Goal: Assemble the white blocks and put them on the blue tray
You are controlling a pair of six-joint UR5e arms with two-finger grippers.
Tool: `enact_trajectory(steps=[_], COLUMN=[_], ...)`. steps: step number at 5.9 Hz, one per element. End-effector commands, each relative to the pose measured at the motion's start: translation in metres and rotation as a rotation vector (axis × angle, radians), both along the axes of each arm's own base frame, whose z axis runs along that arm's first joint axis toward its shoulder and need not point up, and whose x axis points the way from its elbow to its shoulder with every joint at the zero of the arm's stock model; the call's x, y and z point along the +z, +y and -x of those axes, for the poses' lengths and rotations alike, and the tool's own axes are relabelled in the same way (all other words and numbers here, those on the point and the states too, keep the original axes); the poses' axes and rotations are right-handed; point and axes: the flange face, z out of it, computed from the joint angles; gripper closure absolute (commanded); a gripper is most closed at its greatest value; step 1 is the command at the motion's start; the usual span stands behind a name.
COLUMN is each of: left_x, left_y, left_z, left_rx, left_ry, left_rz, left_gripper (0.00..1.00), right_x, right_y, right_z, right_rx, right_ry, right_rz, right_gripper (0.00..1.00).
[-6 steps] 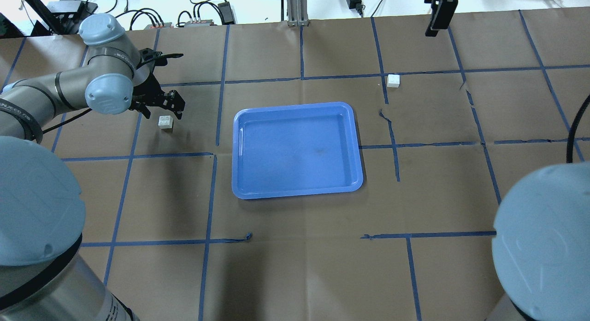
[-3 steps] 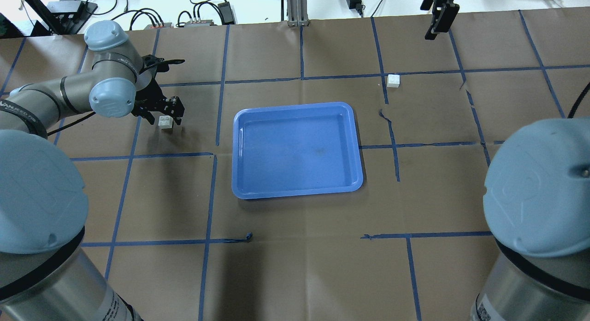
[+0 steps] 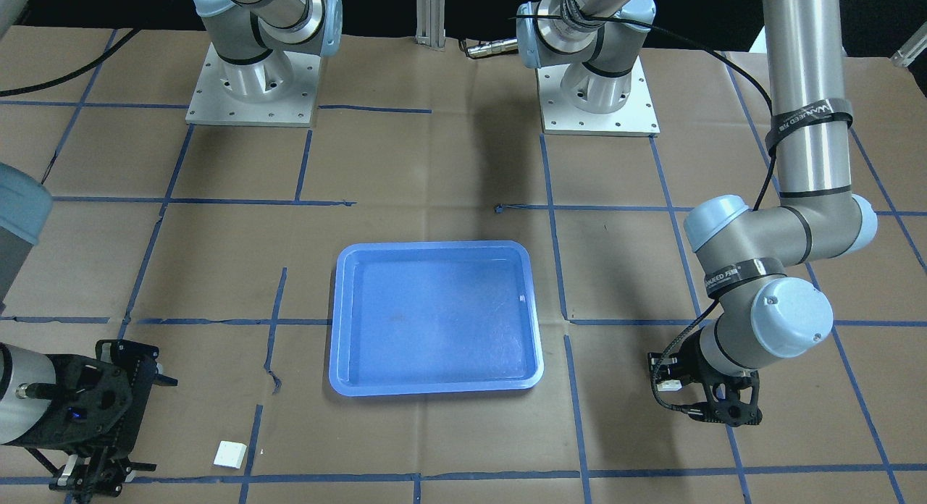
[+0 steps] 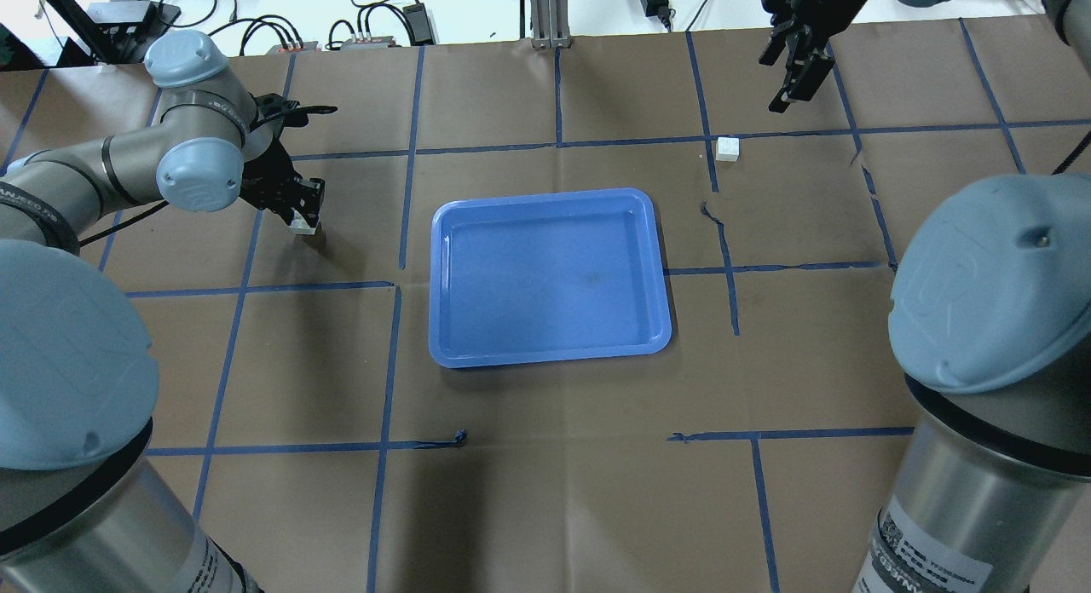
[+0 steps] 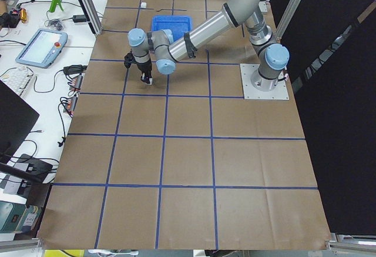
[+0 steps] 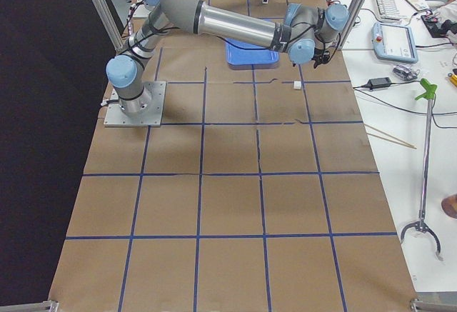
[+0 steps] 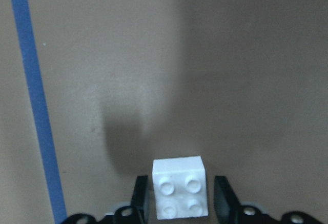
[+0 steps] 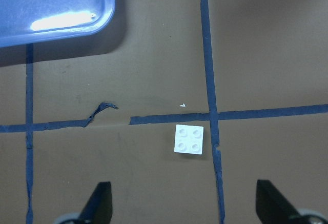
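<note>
One white block [image 4: 303,227] lies on the paper left of the blue tray [image 4: 545,203]. My left gripper [image 4: 300,203] is lowered over it. In the left wrist view this block [image 7: 179,187] sits between the two fingers [image 7: 141,197], which have closed on it. The second white block [image 4: 727,148] lies beyond the tray's far right corner. My right gripper [image 4: 793,65] hovers above and past it, open wide and empty. In the right wrist view that block [image 8: 189,139] lies ahead of the fingers [image 8: 100,203].
The table is brown paper with a blue tape grid. The tray [image 3: 434,388] lies in the middle and holds nothing. Cables and boxes line the far edge [image 4: 366,31]. The arm bases [image 3: 250,91] stand at the robot's side.
My left gripper has come down around the left block, its fingers now close on either side. My right gripper has moved left and down toward the second block.
</note>
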Motion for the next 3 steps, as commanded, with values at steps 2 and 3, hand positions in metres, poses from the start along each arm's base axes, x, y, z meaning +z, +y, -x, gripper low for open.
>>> enact_trajectory(steps=[2, 3], left_x=[0.044, 0.049], left_y=[0.011, 0.021], left_z=[0.058, 0.118], left_rx=[-0.715, -0.868], left_ry=[0.002, 0.016], left_rz=[0.043, 0.022], left_gripper=[0.87, 0.87], right_x=[-0.073, -0.087], right_y=[0.019, 0.024], right_z=[0.019, 0.013], right_rx=[-0.063, -0.065], right_ry=[-0.156, -0.206], right_rz=[0.038, 0.071], right_gripper=[0.00, 0.00])
